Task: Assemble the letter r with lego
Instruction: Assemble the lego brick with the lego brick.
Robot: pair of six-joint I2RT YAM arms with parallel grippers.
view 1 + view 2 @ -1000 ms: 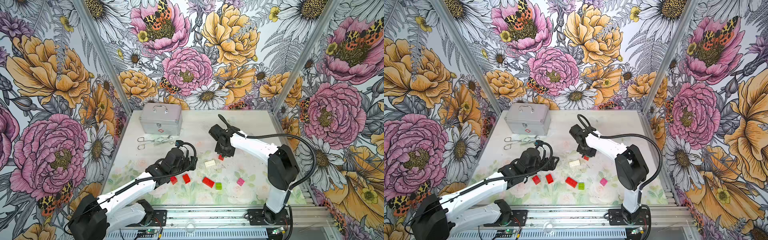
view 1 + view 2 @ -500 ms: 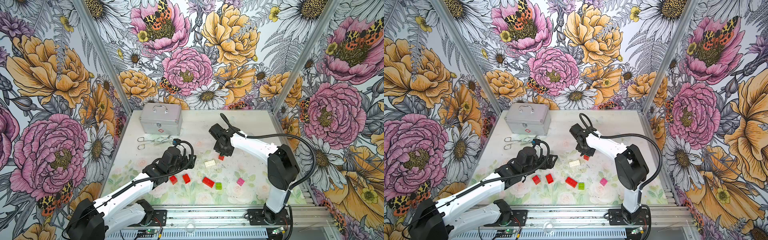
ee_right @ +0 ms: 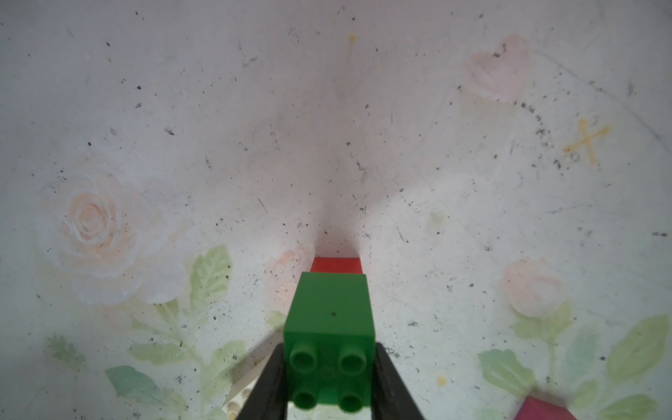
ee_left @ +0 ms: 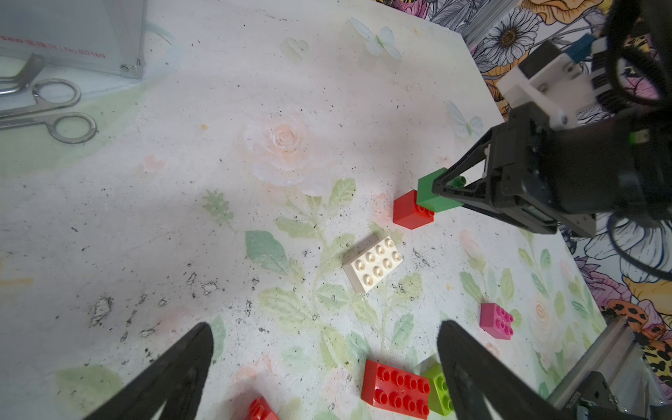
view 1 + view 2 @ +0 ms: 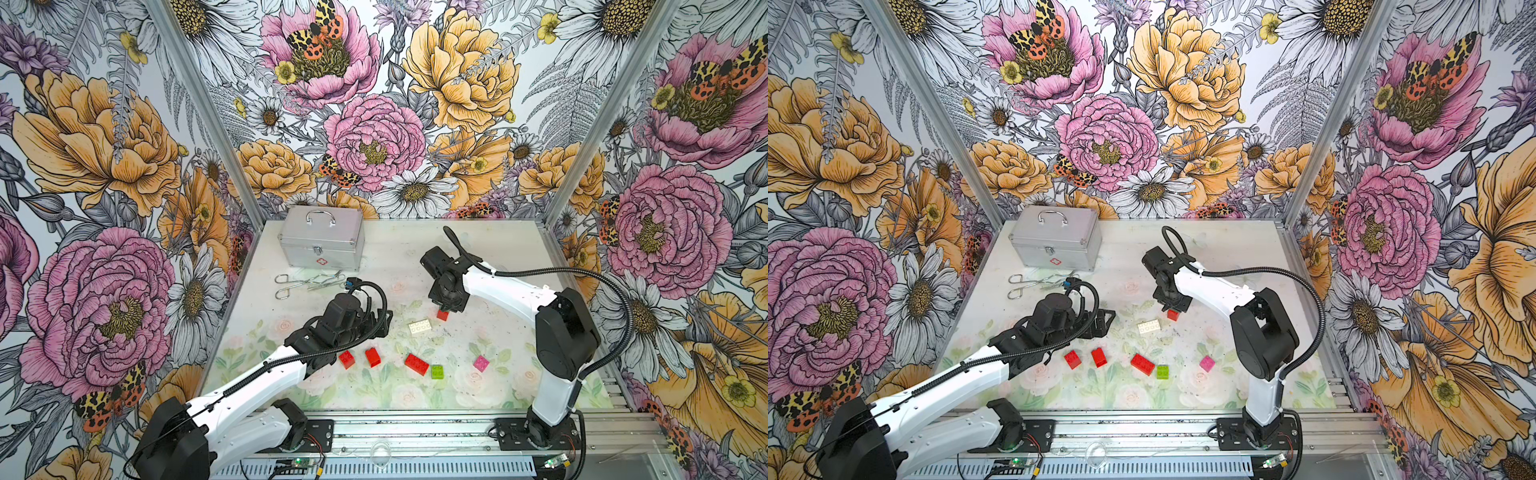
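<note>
Clamping dark green brick [image 3: 331, 309] in right gripper [image 3: 329, 367], keeping it in the air above red brick [image 3: 336, 264]; holding left gripper [image 4: 324, 327] spread wide and empty, facing white brick [image 4: 372, 263] ahead.

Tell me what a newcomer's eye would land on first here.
The giant flower wallpaper on the walls around the table grabs the eye first. Mid-table, the right claw is shut on a dark green brick held above a red brick. A silver case stands at the back left, and the left claw hangs open near a long red brick at the front.
</note>
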